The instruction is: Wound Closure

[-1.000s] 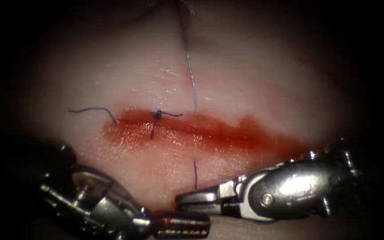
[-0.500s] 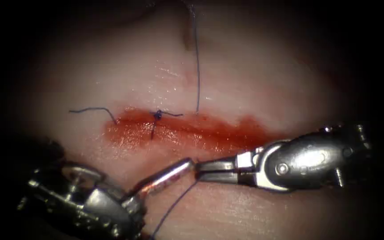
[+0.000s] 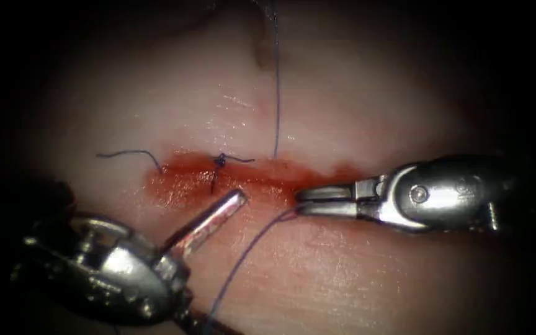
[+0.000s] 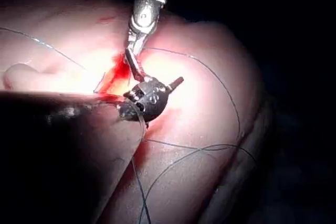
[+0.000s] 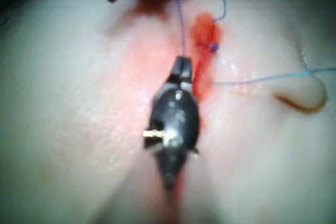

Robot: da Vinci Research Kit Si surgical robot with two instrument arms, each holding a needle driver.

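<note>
tissue [image 3: 355, 273]: right tool [image 3: 298, 201] fingers pinch thread [image 3: 243, 254].

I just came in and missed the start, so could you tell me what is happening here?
Two needle drivers work over a cut in the tissue, wet with red fluid. The right tool has its jaws shut on the thread at the cut's near edge. The left tool hovers beside it, open and holding nothing. One knotted stitch sits at the cut's left end.

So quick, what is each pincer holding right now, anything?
Left pincer: holds nothing that I can see; it is open.
Right pincer: shut on the thread, beside the cut in the tissue.
</note>
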